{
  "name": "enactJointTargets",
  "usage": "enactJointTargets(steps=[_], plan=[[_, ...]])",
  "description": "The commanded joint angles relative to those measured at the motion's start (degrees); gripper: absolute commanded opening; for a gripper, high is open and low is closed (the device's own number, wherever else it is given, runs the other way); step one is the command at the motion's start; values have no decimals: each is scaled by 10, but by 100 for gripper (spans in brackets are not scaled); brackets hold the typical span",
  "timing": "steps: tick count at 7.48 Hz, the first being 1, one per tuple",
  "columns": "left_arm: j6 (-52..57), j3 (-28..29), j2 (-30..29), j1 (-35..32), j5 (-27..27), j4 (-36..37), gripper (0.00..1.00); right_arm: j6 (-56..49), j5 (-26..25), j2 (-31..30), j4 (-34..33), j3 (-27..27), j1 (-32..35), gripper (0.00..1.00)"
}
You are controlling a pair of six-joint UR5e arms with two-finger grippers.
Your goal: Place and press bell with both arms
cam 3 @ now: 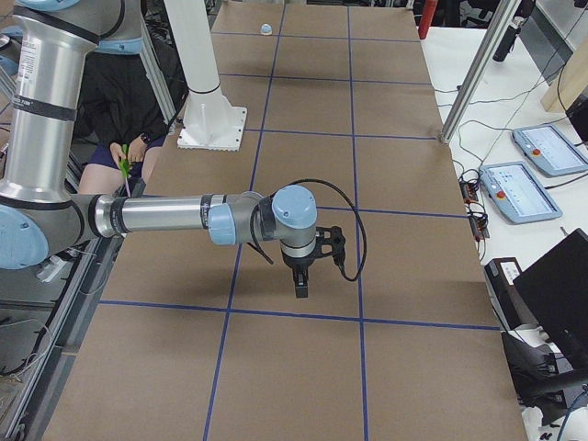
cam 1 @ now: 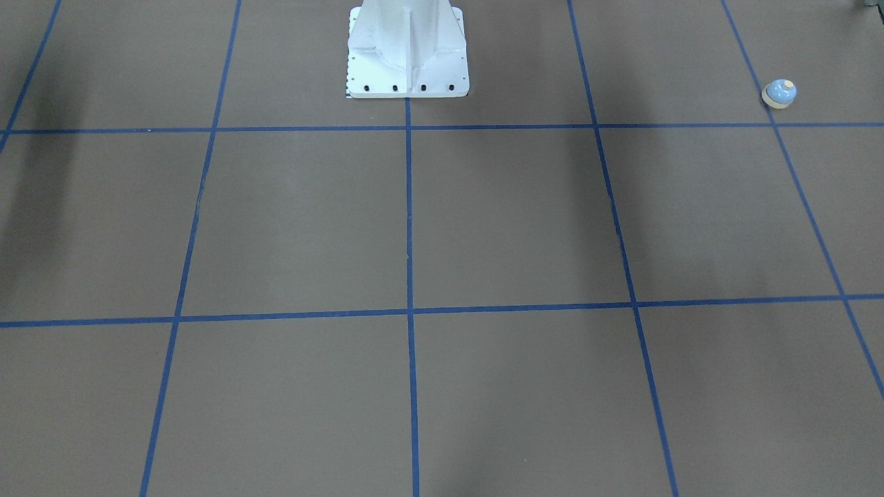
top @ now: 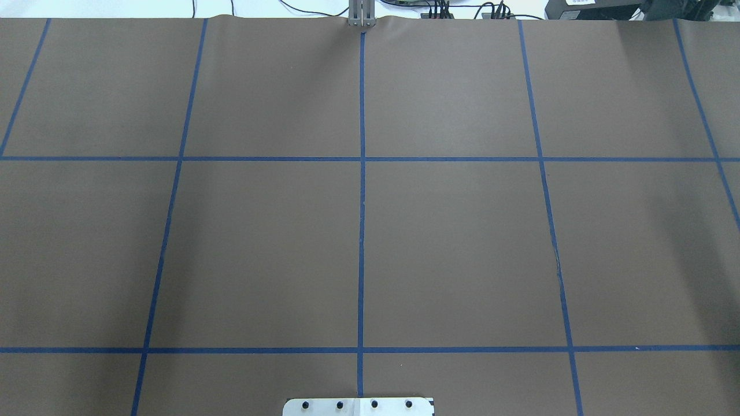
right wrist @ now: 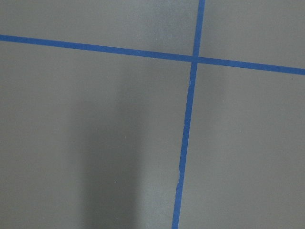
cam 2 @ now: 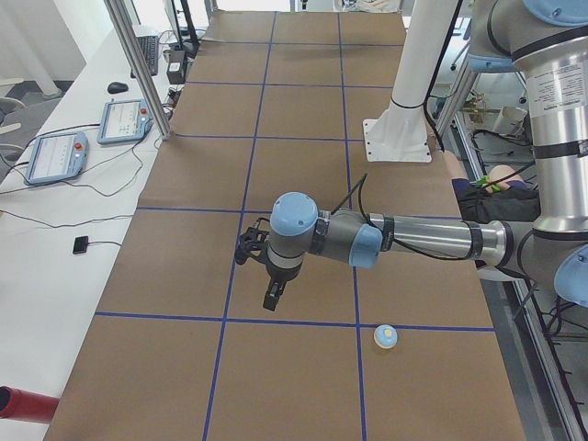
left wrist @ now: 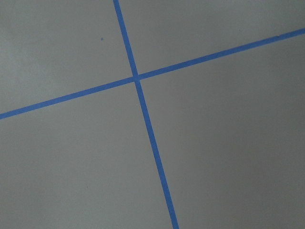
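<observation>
Across from me, the front view shows the bell (cam 1: 779, 94) far out on my left side, by a blue tape line (cam 1: 690, 125). Overhead, no bell shows. From the left side, my left gripper (cam 2: 272, 296) hangs near the bell, not touching; spread or pressed together, I cannot tell. From the right side, my right gripper (cam 3: 301, 283) hangs well away, same doubt. Wrist cameras show tape, not the bell. Reaching without seeing it, I might knock the bell away.

Even, diffuse overhead light. Matte brown paper table cover (cam 1: 518, 228) mid-bright. Soft-edged shadow bands (cam 1: 41, 172) at left and right. Side views sharp; wrist views faintly soft.
</observation>
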Motion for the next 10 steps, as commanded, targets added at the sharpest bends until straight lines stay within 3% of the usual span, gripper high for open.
enactJointTargets(steps=[1, 3, 6, 10], plan=[[-7, 17, -4, 28, -1, -38, 100, 0, 0, 0, 10, -1, 0, 100], [-47, 32, -5, 77, -1, -39, 100, 0, 0, 0, 10, -1, 0, 100], [-48, 111, 4, 173, 2, -47, 100, -1, 0, 0, 10, 0, 0, 100], [-49, 117, 105, 264, -3, -48, 100, -1, 0, -1, 19, 0, 0, 100]])
